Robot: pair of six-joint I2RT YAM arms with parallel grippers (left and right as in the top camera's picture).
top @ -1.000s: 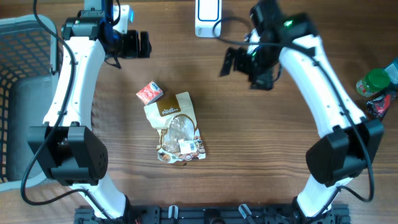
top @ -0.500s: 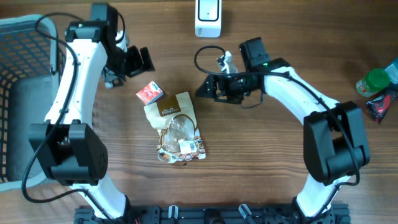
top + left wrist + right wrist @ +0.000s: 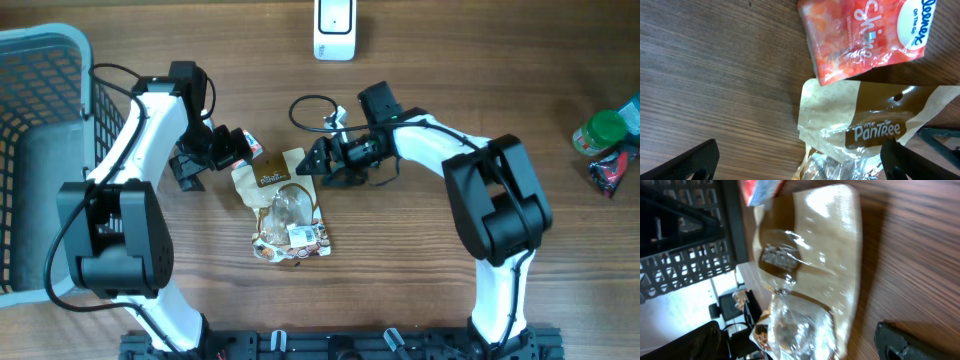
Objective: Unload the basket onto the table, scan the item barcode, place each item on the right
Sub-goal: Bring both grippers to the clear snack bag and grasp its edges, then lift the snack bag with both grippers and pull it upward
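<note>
Overhead view: the snack bag lies flat in the middle of the desk, its top end toward the scanner at the far edge. The left claw and the right claw flank that top end. Both are spread and hold nothing, probably so that one can take the bag and carry it to the scanner. A tissue pack touches the bag's top left corner, partly hidden by the left claw. A white label near the bag's lower end may carry the barcode; it is too small to tell.

Left wrist view: the left claw hangs spread over the snack bag at its top seam, with the tissue pack just beyond.

Right wrist view: the right claw is spread, low beside the snack bag.

Compared with half a second earlier, both claws have come closer to the bag, while the bag and the pack lie unmoved.
</note>
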